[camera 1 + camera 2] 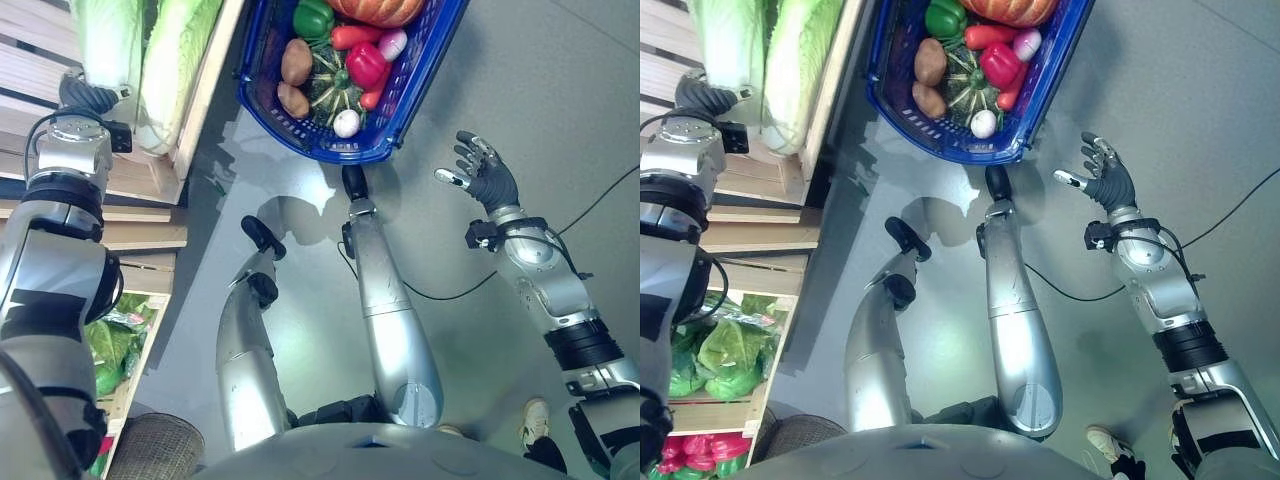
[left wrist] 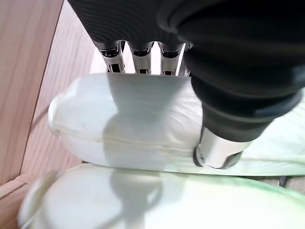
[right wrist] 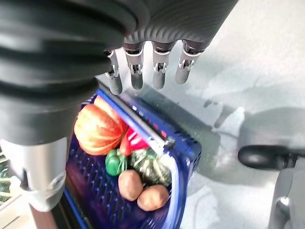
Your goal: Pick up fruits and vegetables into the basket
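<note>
Progress: well along, by my reading — the blue basket [image 1: 300,135] on the floor already holds a pumpkin [image 1: 375,8], a green pepper [image 1: 312,18], a red pepper [image 1: 365,63], 2 potatoes [image 1: 296,62], a striped squash [image 1: 335,92] and a white egg-shaped piece [image 1: 346,123].
Left to do: 2 cabbages [image 1: 170,60] lie side by side in a wooden crate [image 1: 205,95] next to the basket; more greens [image 1: 710,360] sit on a lower shelf.
Step in hand: likely the reach for a cabbage.
Left hand [image 2: 143,62]: over the nearer cabbage [image 2: 138,124]. Its fingers [image 2: 112,52] go down behind the white stalk end and the thumb [image 2: 219,150] hangs in front of it — whether they have closed on it I cannot tell.
Right hand [image 1: 485,175]: raised over the floor beside the basket, apart from it, fingers [image 3: 159,71] straight and spread, holding nothing.
</note>
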You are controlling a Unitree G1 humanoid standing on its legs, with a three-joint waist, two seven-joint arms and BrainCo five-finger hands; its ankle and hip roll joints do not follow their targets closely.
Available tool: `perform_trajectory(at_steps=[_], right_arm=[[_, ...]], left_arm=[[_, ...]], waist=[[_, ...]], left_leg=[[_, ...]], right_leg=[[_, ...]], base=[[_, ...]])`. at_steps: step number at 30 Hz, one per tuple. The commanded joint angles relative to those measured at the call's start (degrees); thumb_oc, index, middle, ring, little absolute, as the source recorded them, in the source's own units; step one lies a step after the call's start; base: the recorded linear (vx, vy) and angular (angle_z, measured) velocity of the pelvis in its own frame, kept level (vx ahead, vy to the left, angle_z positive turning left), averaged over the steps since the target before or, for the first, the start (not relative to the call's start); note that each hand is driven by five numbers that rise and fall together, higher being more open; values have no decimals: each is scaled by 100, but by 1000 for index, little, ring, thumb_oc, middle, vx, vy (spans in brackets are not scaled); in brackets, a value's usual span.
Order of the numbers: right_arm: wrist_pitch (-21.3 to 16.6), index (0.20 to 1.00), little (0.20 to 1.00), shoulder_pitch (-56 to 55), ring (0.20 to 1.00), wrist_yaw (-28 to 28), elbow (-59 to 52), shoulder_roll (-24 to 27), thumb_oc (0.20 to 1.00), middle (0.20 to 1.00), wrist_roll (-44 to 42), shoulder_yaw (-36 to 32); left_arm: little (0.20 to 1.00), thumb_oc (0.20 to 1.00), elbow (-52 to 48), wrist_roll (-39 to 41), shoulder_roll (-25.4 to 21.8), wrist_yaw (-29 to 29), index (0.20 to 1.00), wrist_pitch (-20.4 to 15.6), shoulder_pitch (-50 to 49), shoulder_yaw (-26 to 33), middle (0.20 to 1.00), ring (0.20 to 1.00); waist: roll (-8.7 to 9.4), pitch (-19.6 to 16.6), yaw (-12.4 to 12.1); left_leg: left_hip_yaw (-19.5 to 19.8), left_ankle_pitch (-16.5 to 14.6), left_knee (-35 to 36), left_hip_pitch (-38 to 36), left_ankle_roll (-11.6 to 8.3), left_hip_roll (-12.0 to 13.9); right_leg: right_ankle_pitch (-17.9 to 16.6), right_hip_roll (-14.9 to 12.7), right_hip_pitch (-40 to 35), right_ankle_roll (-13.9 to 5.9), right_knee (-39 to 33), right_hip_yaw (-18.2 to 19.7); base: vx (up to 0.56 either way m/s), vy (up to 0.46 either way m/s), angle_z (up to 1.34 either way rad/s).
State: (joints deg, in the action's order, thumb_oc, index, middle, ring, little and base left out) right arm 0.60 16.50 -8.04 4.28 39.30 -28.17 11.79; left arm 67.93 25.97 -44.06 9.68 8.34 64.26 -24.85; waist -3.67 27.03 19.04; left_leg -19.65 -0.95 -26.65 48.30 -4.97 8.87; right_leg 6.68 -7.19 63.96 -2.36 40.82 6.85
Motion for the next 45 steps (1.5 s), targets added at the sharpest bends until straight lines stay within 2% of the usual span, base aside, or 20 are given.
perform_trajectory(at_steps=[1, 4, 10, 13, 18, 19, 20, 25, 27, 32, 35, 38, 41, 44, 45], right_arm=[[-399, 1000, 1000, 134, 1000, 56, -346, -63, 1000, 1000, -24, -55], [-440, 1000, 1000, 159, 1000, 39, -434, -84, 1000, 1000, 3, -50], [-551, 1000, 1000, 268, 1000, -28, -530, -97, 1000, 1000, 9, -15], [-586, 1000, 1000, 300, 1000, -102, -582, -103, 1000, 1000, 18, 44], [-664, 1000, 1000, 276, 1000, -140, -739, -182, 1000, 1000, 99, 72], [-670, 1000, 1000, 273, 1000, -137, -741, -183, 1000, 1000, 100, 74], [-769, 1000, 1000, 271, 1000, -72, -790, -224, 1000, 1000, 101, 64], [-980, 1000, 1000, 50, 1000, 71, -1166, -257, 1000, 1000, 458, -164], [-1121, 1000, 1000, 0, 1000, 174, -1255, -231, 1000, 1000, 498, -250], [-1132, 1000, 1000, 239, 1000, 342, -1625, -355, 1000, 1000, 803, -308], [-973, 1000, 1000, 521, 1000, 230, -1736, -413, 1000, 1000, 737, -273], [-819, 1000, 1000, 832, 1000, 75, -1750, -558, 1000, 1000, 172, -229], [-672, 1000, 1000, 1131, 1000, 42, -1729, -837, 1000, 1000, -323, -169], [-676, 1000, 1000, 1441, 1000, -19, -1736, -1168, 1000, 1000, -424, 14], [-637, 1000, 1000, 1549, 1000, -75, -1779, -1249, 1000, 1000, -474, 79]], left_arm=[[200, 200, 220, 321, 1278, -716, 200, 323, -584, 220, 200, 200], [200, 200, 199, 257, 1333, -387, 200, 422, -667, 304, 200, 200], [200, 200, 432, -380, 1310, 492, 200, 649, -754, 405, 200, 200], [200, 200, 486, -383, 1292, 762, 200, 505, -782, 516, 200, 200], [200, 200, 66, -98, 1367, 950, 200, -82, -999, 689, 200, 200], [200, 200, 46, -82, 1370, 955, 200, -103, -1015, 695, 200, 200], [200, 200, -148, 78, 1386, 943, 200, -409, -1089, 766, 200, 200], [200, 200, -1492, 210, 1443, 1211, 200, -1352, -1707, 1030, 200, 200], [200, 200, -1948, 157, 1465, 1301, 200, -1624, -1963, 1108, 200, 200], [200, 200, -3220, -129, 1633, 1563, 200, -2401, -2633, 1277, 200, 200], [200, 200, -3692, -356, 1547, 1656, 200, -2443, -2699, 1322, 200, 200], [200, 200, -4153, -789, 1465, 1837, 200, -2645, -2779, 1326, 200, 200], [200, 200, -4649, -1116, 1354, 1990, 200, -2680, -2762, 1290, 200, 200], [200, 200, -5038, -1666, 1329, 2119, 200, -2826, -2725, 1242, 200, 200], [200, 200, -5236, -1777, 1320, 2168, 200, -2751, -2700, 1202, 200, 200]], waist=[[193, 276, 360], [226, 276, 328], [289, 276, 242], [326, 276, 182], [336, 276, 81], [336, 276, 80], [326, 276, 39], [242, 276, -112], [203, 276, -184], [157, 276, -510], [185, 276, -660], [211, 276, -829], [243, 276, -986], [285, 276, -1154], [312, 276, -1206]], left_leg=[[-48, -713, -752, -41, -115, 127], [-33, -705, -728, -81, -111, 135], [37, -674, -687, -235, -109, 135], [77, -623, -617, -327, -122, 141], [123, -641, -576, -485, -98, 115], [123, -641, -573, -493, -97, 114], [138, -643, -548, -555, -85, 91], [159, -667, -440, -889, -43, -5], [179, -687, -416, -1000, -18, -40], [288, -719, -346, -1354, 45, -102], [344, -736, -356, -1459, 72, -101], [424, -758, -364, -1560, 109, -117], [508, -785, -387, -1646, 136, -139], [594, -823, -405, -1745, 173, -164], [623, -802, -396, -1735, 181, -168]], right_leg=[[44, 287, -261, -22, -281, -179], [50, 288, -322, -24, -302, -212], [63, 245, -539, -20, -351, -317], [62, 227, -665, -3, -397, -385], [113, 218, -865, 5, -406, -438], [114, 217, -874, 5, -407, -440], [121, 205, -943, 4, -419, -464], [162, 102, -1312, -24, -505, -550], [175, 62, -1439, -27, -541, -595], [196, -80, -1958, -49, -704, -799], [204, -121, -2160, -56, -740, -897], [216, -143, -2333, -55, -737, -999], [232, -148, -2496, -44, -725, -1078], [243, -170, -2675, -48, -726, -1173], [212, -170, -2700, -45, -752, -1201]], base=[[-13, -39, -3], [-16, -38, -4], [-18, -47, 4], [-19, -56, 4], [-5, -36, 2], [0, 0, 0], [0, 0, 0], [2, 3, 1], [-3, -14, 2], [-7, -62, 16], [-5, -102, 13], [-4, -115, 13], [2, -114, 11], [6, -148, 17], [-8, -155, 14]])
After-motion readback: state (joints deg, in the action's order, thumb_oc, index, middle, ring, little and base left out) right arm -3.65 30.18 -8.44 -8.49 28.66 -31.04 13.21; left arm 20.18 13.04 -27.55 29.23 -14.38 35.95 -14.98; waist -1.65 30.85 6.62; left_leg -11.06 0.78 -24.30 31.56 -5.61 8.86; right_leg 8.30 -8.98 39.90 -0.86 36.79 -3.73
